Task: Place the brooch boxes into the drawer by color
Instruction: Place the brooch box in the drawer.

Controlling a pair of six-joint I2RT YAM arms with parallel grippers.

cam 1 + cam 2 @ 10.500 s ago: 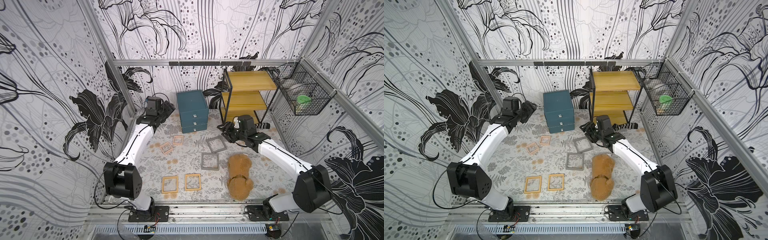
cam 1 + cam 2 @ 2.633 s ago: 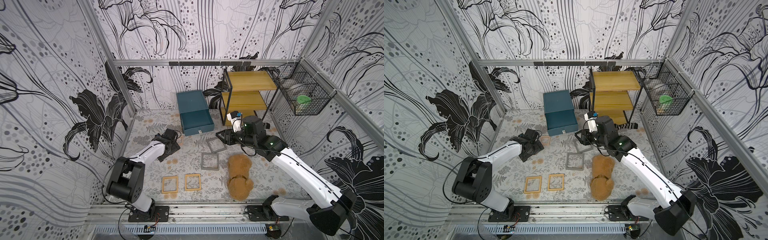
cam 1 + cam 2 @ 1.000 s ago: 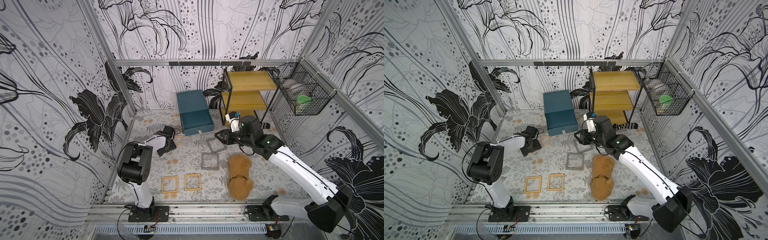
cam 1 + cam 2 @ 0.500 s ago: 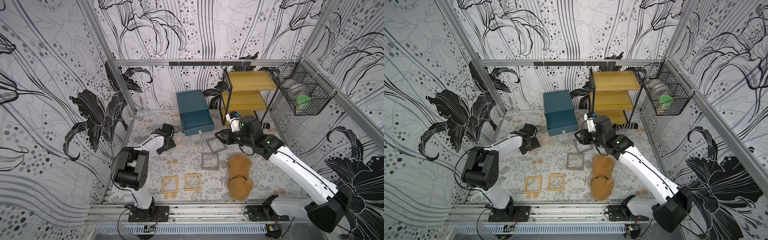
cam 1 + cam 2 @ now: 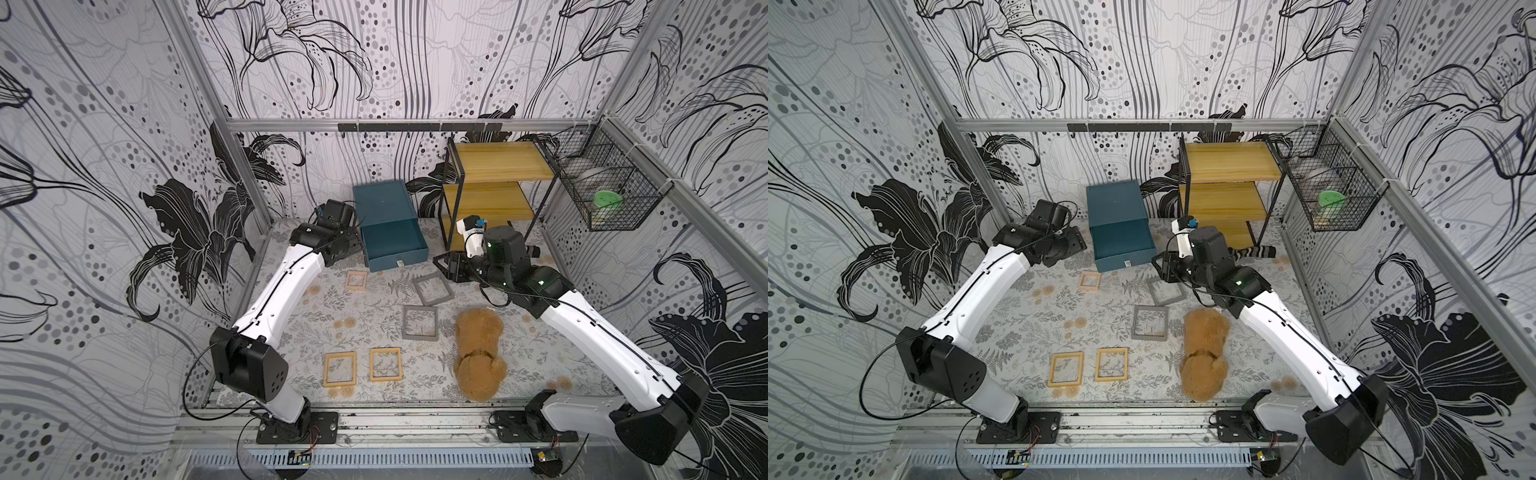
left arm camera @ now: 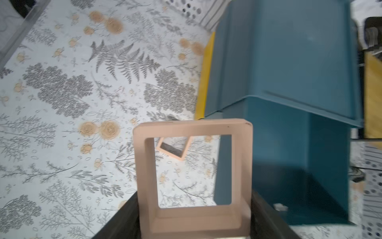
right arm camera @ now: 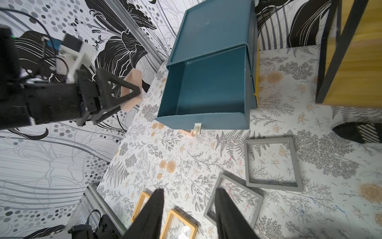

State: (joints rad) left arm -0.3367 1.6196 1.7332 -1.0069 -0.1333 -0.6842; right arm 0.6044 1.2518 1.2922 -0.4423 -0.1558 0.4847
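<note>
One pale pink brooch box (image 6: 193,128) is clamped in the left gripper (image 6: 195,217), in the air just beside the open top drawer (image 5: 390,241) of the teal chest (image 5: 380,199). The right gripper (image 7: 189,190) hangs empty near two grey brooch boxes (image 5: 433,288) (image 5: 420,323), fingers (image 7: 154,213) partly apart.

I can read no text, label, brand name or number on any of my feeds. The small pale pull (image 7: 197,128) on the front of the open drawer (image 7: 223,122) is too blurred for me to make out any marking on it.
</note>
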